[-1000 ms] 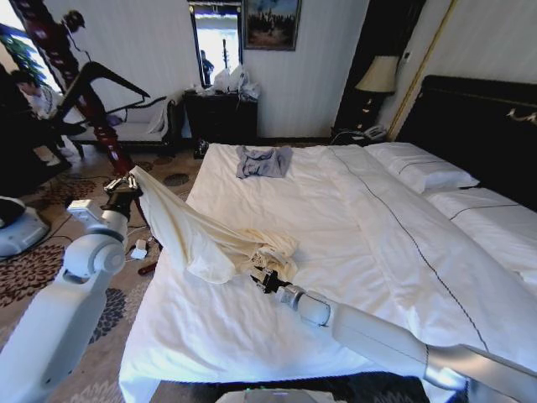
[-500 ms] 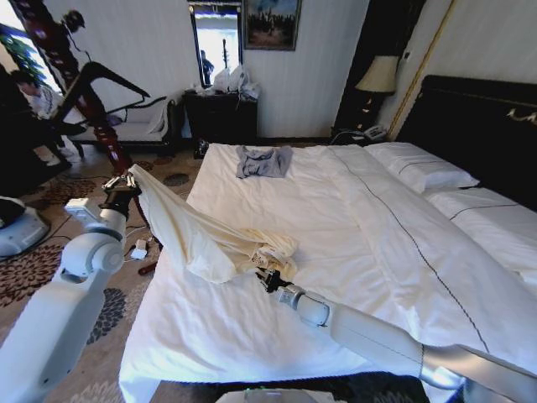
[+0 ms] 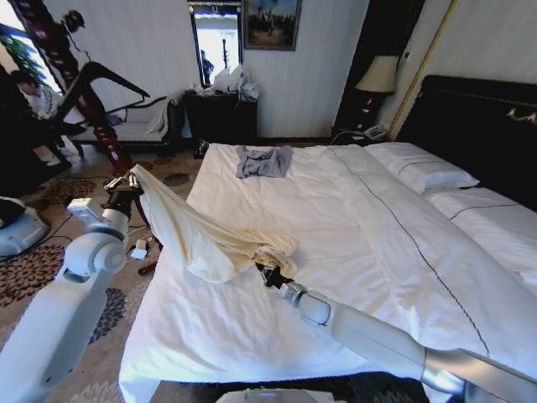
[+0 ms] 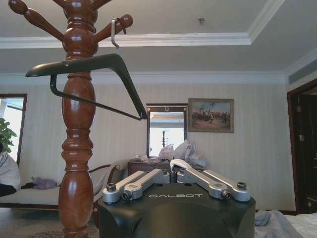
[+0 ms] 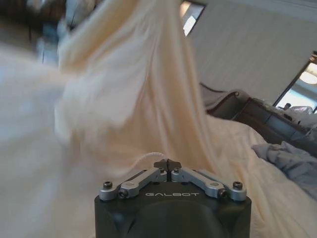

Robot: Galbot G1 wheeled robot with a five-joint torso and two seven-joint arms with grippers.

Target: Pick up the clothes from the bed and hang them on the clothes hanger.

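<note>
The right gripper (image 3: 267, 274) lies low on the bed (image 3: 336, 252) near its foot edge, its fingers (image 5: 184, 174) closed on a thin fold of the clothes (image 3: 201, 235), the bunched lower end of the cream garment lying right at the fingertips. From there the fabric stretches up and leftward past the bed's side edge to the left gripper (image 3: 126, 182), which is held off the bed above the carpet, with its fingers (image 4: 190, 174) pinched on the garment's upper corner. Beyond the left gripper stands a dark-red wooden post (image 4: 77, 129), and the clothes hanger (image 4: 94, 67) hangs by its wire hook from one of its pegs, apart from the garment. A blue-grey garment (image 3: 263, 161) lies at the bed's far edge.
</note>
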